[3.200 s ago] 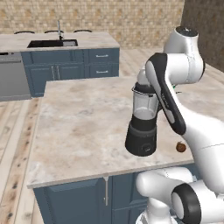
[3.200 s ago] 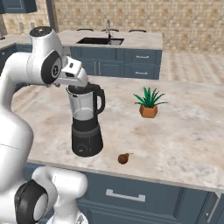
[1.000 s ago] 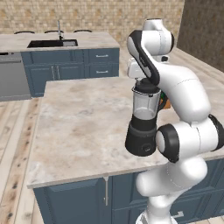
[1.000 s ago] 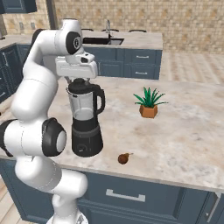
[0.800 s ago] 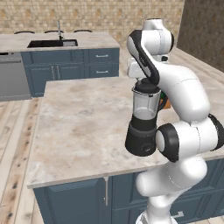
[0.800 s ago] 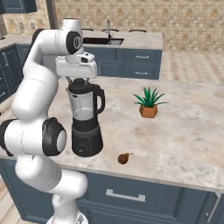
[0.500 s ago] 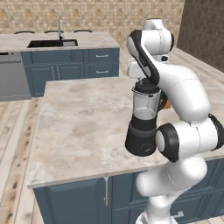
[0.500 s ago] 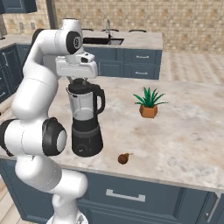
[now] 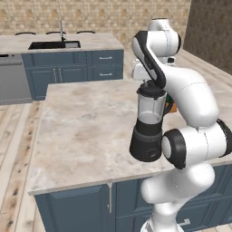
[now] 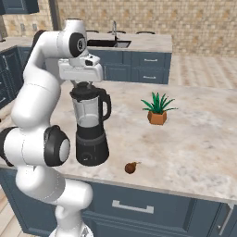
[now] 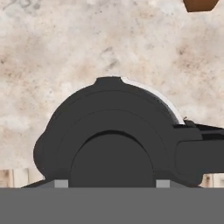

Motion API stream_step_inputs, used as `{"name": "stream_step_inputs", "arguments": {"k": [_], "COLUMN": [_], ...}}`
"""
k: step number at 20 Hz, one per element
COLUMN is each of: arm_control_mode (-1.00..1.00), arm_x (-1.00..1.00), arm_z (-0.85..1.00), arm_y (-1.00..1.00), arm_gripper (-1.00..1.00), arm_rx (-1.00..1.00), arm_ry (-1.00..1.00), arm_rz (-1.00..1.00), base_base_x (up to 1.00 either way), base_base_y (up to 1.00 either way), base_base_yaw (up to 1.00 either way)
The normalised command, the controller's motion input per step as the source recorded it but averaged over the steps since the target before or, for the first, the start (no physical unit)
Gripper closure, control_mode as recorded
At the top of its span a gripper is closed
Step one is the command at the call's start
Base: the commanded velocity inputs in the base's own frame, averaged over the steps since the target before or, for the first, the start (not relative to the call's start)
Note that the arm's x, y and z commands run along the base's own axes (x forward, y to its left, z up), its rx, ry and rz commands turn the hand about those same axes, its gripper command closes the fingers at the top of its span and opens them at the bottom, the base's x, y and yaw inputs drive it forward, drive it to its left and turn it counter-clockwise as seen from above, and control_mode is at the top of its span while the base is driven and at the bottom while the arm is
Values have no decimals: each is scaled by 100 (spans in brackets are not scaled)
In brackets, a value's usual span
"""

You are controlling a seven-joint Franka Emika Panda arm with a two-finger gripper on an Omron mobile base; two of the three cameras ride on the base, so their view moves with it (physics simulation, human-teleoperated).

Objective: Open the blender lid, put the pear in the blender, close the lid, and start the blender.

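The blender (image 9: 147,127) (image 10: 91,132) stands on the island counter, its black lid (image 9: 151,89) (image 10: 85,90) seated on the clear jar. My gripper (image 10: 83,84) (image 9: 147,80) hangs straight down onto the lid. The hand view looks down on the round lid (image 11: 109,127); my fingertips (image 11: 61,183) stand either side of its central knob (image 11: 111,159), closed against it on both sides, so the gripper holds the lid. A small brown pear (image 10: 131,167) lies on the counter right of the blender base, near the front edge.
A green potted plant (image 10: 158,109) stands farther back right of the blender; its pot edge (image 11: 200,4) shows in the hand view. The blender's handle (image 10: 108,105) points toward the plant. A sink counter (image 9: 59,44) runs along the back wall.
The arm swung from beside the blender to above its lid between 3.2 s and 1.0 s ago. Over the last second the lid has shifted slightly on the jar with the gripper.
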Motion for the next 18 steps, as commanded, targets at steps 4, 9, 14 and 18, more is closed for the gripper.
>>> {"name": "stream_step_inputs", "arguments": {"k": [4, 9, 14, 18], "arm_control_mode": [-100, -100, -100, -100], "arm_x": [-3, -29, -74, -97], "arm_z": [65, 100, 61, -3], "arm_y": [0, -5, -2, 6], "arm_gripper": [100, 100, 100, 100], "arm_rx": [0, 0, 0, 0], "arm_ry": [-14, -29, -33, -18], "arm_rz": [0, 0, 0, 0], "base_base_x": [0, 0, 0, 0], "base_base_y": [0, 0, 0, 0], "base_base_yaw": [0, 0, 0, 0]}}
